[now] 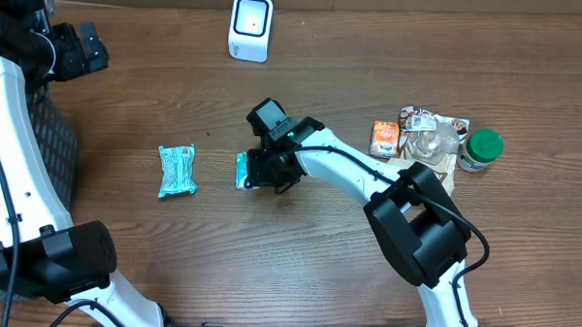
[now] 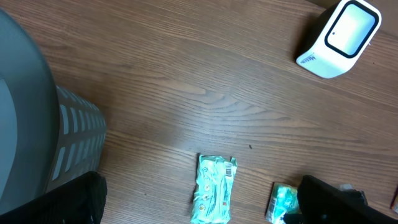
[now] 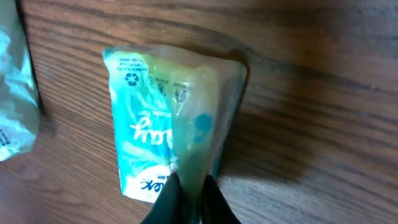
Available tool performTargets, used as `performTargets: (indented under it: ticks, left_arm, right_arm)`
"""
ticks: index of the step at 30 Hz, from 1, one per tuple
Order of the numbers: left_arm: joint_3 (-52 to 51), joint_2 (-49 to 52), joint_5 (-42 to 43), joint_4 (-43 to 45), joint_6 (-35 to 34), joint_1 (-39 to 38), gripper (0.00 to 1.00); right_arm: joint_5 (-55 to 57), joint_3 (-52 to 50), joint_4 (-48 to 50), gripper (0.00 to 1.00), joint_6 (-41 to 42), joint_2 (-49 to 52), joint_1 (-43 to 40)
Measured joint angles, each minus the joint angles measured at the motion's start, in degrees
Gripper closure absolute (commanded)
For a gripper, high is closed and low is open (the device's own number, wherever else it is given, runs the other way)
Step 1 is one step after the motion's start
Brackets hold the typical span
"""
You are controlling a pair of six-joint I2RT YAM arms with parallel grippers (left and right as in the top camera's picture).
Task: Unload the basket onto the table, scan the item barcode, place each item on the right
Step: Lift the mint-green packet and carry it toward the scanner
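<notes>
Your right wrist view shows what the overhead hides: the right gripper (image 3: pixel 188 198) is pinched together on the lower edge of the teal packet (image 3: pixel 165 118); overhead, that packet lies mid-way across the wooden table (image 1: pixel 297 271), below the white scanner (image 1: pixel 250 27); the left gripper (image 1: pixel 80 47) sits at the far-left corner, jaws wide apart, holding nothing; you have two teal packets, the spare packet (image 1: pixel 177 170) near the first; one scanner, one orange pouch (image 1: pixel 384 140), one green-lidded jar (image 1: pixel 482 149).
</notes>
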Motion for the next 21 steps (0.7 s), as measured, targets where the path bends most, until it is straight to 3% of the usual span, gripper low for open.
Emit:
performTargets:
  ticks: [7, 14, 21]
  left_arm:
    - [0.00, 0.00, 0.00, 0.00, 0.00, 0.00, 0.00]
    - [0.00, 0.00, -0.02, 0.00, 0.00, 0.00, 0.00]
    - [0.00, 0.00, 0.00, -0.02, 0.00, 0.00, 0.01]
  right_arm:
    - [-7.37, -0.02, -1.14, 0.96, -1.81, 0.00, -1.44]
    - [-30.67, 0.37, 0.17, 0.96, -8.13, -1.88, -10.45]
    - [-55.67, 1.20, 8.79, 0.96, -11.15, -5.66, -20.20]
